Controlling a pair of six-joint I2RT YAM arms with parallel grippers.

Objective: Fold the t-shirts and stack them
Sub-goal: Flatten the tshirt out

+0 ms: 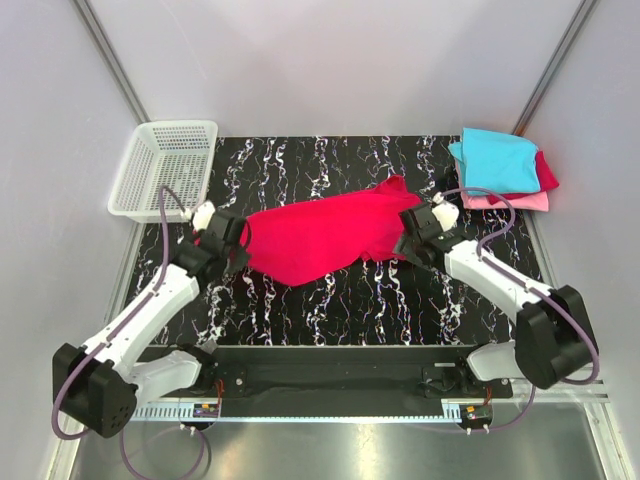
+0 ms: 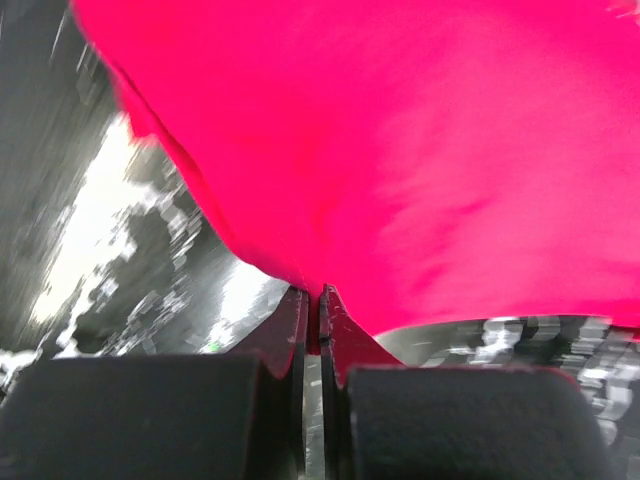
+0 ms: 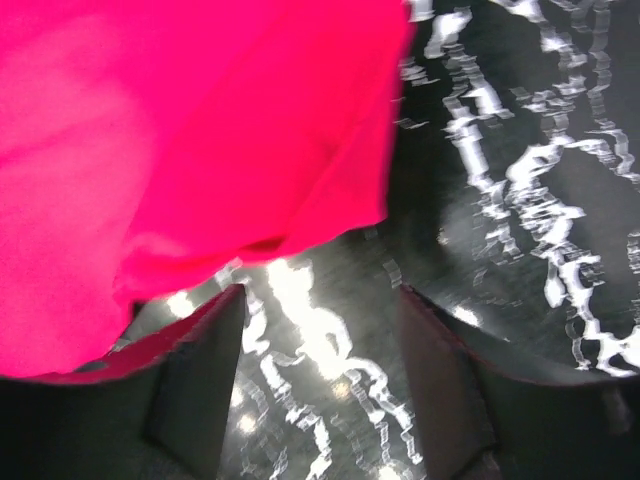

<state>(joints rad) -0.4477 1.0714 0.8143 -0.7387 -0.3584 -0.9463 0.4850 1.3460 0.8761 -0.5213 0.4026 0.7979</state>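
Observation:
A crimson-red t-shirt (image 1: 320, 238) lies spread across the middle of the black marbled table. My left gripper (image 1: 236, 250) is shut on its left edge; in the left wrist view the cloth (image 2: 400, 150) is pinched between the closed fingertips (image 2: 318, 300). My right gripper (image 1: 408, 243) is open at the shirt's right edge; in the right wrist view the red cloth (image 3: 180, 130) lies just ahead of the spread fingers (image 3: 205, 340), with nothing between them. A stack of folded shirts at the back right shows cyan (image 1: 495, 160) on top, dark red (image 1: 545, 175) and pink (image 1: 510, 202) below.
A white plastic mesh basket (image 1: 165, 168) stands at the back left corner. Grey walls enclose the black marbled table (image 1: 370, 300) on three sides. The arm bases sit on a rail at the near edge.

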